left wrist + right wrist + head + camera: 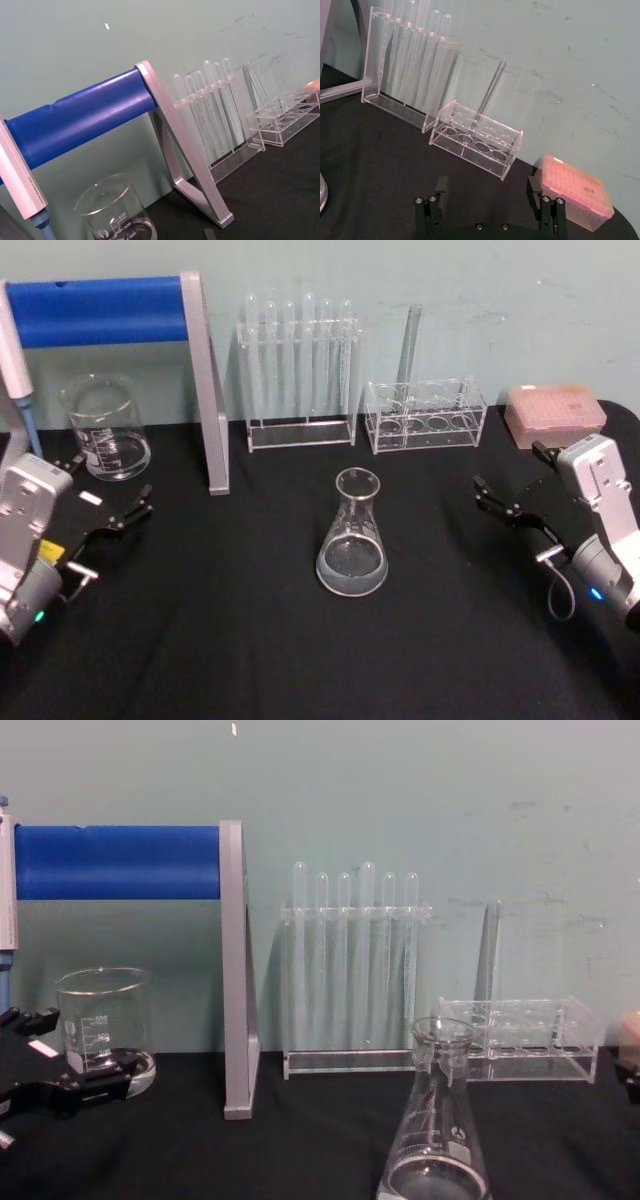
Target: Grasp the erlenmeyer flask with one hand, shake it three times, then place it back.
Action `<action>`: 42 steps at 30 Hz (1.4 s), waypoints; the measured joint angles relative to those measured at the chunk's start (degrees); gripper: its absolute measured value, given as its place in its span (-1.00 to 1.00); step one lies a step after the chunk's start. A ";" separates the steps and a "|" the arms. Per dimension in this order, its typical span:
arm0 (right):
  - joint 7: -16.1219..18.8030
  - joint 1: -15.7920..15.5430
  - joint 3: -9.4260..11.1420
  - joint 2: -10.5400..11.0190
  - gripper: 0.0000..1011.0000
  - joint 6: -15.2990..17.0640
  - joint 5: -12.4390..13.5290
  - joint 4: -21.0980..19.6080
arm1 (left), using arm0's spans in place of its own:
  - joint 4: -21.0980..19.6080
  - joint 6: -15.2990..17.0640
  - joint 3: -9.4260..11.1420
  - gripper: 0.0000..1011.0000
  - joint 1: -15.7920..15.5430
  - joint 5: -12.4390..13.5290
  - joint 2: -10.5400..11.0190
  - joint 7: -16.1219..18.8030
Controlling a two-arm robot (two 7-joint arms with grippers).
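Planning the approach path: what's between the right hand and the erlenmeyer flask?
Nothing: the head view shows bare black table between the open right hand and the erlenmeyer flask. Left hand sits by the beaker.

Erlenmeyer flask (pixel 352 545) centre; beaker (pixel 105 430) back left; tube rack (pixel 300 390) behind.

The erlenmeyer flask (pixel 353 540) stands upright on the black worktop (pixel 250 650), with a little clear liquid in its base. Well to its left is the left end effector (pixel 105 488), fingers spread. Well to its right is the right end effector (pixel 510 475), likewise spread. Behind the flask stand a tall test-tube rack (pixel 298 375) and a low rack (pixel 425 418).
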 joint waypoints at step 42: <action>0.00 0.00 0.00 0.00 0.98 0.00 0.00 0.00 | 0.00 0.00 0.00 0.98 0.00 0.00 0.00 0.00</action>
